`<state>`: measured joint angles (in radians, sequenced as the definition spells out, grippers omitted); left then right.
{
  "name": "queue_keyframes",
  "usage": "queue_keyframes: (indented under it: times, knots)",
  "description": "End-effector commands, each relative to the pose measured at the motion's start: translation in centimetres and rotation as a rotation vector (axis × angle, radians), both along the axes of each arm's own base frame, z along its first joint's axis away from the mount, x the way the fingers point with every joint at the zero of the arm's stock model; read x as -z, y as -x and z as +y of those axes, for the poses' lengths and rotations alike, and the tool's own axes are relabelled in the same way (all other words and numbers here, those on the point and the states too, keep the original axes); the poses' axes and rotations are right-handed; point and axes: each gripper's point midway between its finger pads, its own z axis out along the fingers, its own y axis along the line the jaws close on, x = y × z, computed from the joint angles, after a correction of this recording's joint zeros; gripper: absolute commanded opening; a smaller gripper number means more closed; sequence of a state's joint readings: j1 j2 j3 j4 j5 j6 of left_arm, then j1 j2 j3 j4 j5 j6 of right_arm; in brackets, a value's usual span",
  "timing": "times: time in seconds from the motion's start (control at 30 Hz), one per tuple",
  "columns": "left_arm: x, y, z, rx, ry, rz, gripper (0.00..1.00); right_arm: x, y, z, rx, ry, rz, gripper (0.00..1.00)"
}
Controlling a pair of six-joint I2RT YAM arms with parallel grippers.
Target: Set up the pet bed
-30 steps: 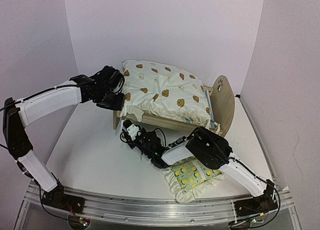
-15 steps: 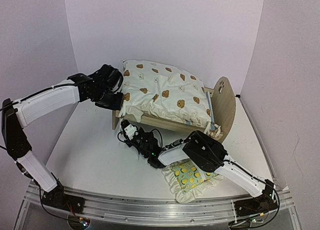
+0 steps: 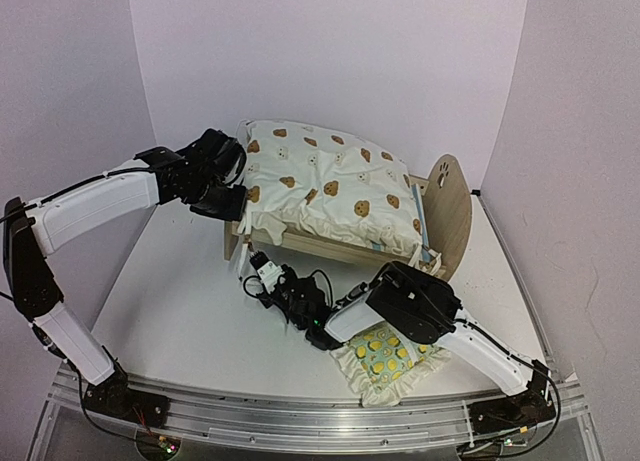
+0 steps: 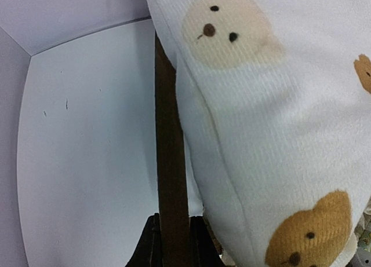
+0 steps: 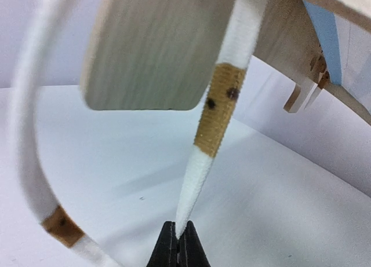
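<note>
The pet bed point(image 3: 447, 206) stands mid-table, its paw-print headboard to the right. The cream bear-print cushion point(image 3: 330, 181) lies puffed on top of it. My left gripper point(image 3: 232, 209) is shut on the bed's left end rail point(image 4: 168, 134), with the cushion point(image 4: 272, 105) bulging right beside it. My right gripper point(image 3: 254, 265) is low at the bed's near left corner. It is shut on the tip of a white cushion tie point(image 5: 217, 110), which runs taut up past a wooden bed end point(image 5: 156, 47). A second tie point(image 5: 26, 134) loops down at the left.
The green lemon-print pillow point(image 3: 385, 353) lies on the table near the front, partly under my right arm. Purple walls close in the table at the back and both sides. The blue-striped base edge point(image 5: 324, 35) shows above my right gripper.
My right gripper has moved a little toward the near side with the tie in it, and its arm now covers more of the lemon pillow. The left arm has not moved.
</note>
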<state>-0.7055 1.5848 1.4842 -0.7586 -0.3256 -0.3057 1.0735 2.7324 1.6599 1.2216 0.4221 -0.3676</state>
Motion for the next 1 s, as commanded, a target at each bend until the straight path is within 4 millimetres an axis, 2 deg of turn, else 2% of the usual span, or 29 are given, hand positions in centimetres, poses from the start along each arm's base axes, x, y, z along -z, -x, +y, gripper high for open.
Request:
queue_keyframes:
  times: [0.0,0.27,0.5,0.73,0.97]
  knots:
    - [-9.2,-0.3,-3.3,0.095,0.272,-0.218,0.0,-4.2,3.4,0.6,-0.041,-0.071,-0.014,0.0]
    - [-7.9,0.2,-3.0,0.083,0.281,-0.2,0.0,-4.9,6.5,0.0,-0.071,-0.059,0.009,0.0]
    - [-5.4,0.8,-2.8,0.077,0.286,-0.16,0.0,-5.2,10.2,-0.6,-0.141,-0.022,0.027,0.0]
    - [-4.7,0.6,-2.8,0.068,0.283,-0.158,0.0,-5.2,14.0,-0.6,-0.232,-0.001,0.054,0.0]
    - [-3.8,-0.1,-3.4,0.068,0.272,-0.15,0.0,-4.7,16.6,-1.1,-0.279,0.007,0.096,0.0]
